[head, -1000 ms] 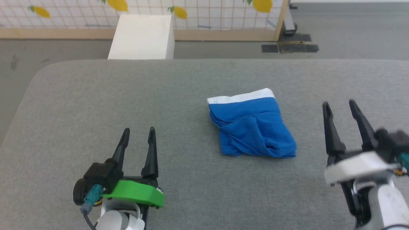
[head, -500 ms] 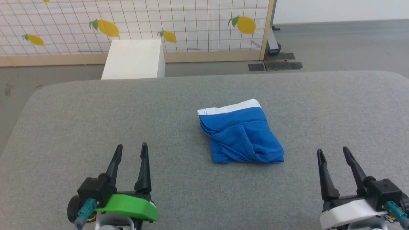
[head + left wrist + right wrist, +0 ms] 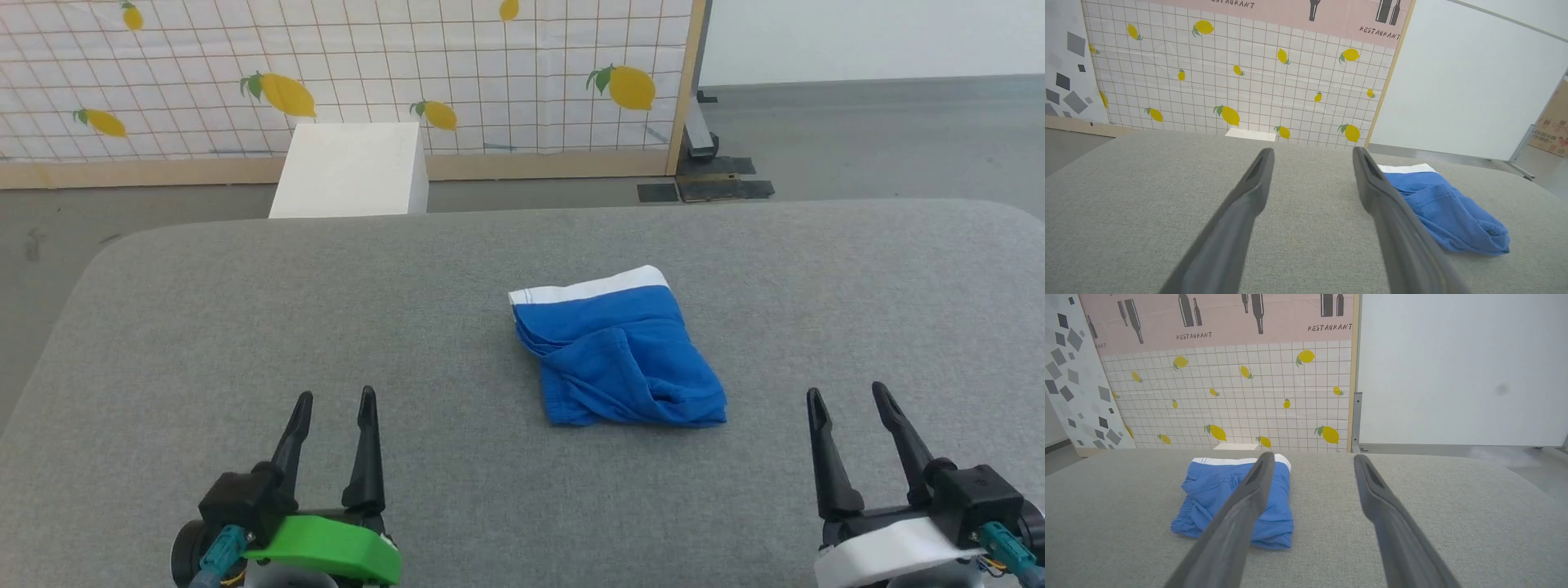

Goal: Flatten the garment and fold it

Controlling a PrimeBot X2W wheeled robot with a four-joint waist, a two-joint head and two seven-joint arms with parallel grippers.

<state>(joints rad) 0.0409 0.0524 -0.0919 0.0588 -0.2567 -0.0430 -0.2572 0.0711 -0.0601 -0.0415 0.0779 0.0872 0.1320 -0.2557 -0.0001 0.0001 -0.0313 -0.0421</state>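
Down on the grey counter (image 3: 245,310), near the middle and a touch to the right: the garment (image 3: 620,359), bright blue, folded into a compact bundle. White band along the far edge, rumpled folds and a gathered seam along the near one. Lying flat, touched by nothing.

Low on the left, the left hand (image 3: 335,394), green cap at the wrist, dark fingers pointing away and spread wide, gripping nothing. Well apart from the cloth, off to its left and nearer the robot. Through the left wrist view, bare grey fabric between the two fingers, blue bundle off to the right beyond the right-side finger.

Low on the right, the right hand (image 3: 846,389), white cap at the wrist, fingers likewise spread wide and empty. Also clear of the cloth, off to its right and nearer the robot. Through the right wrist view, blue bundle to the left, partly hidden behind one finger, nothing but counter between the tips.

Beyond the counter's far edge, a white box (image 3: 351,171) on the grey floor (image 3: 857,131), and behind that a lemon-print screen (image 3: 408,65) in a wooden frame.
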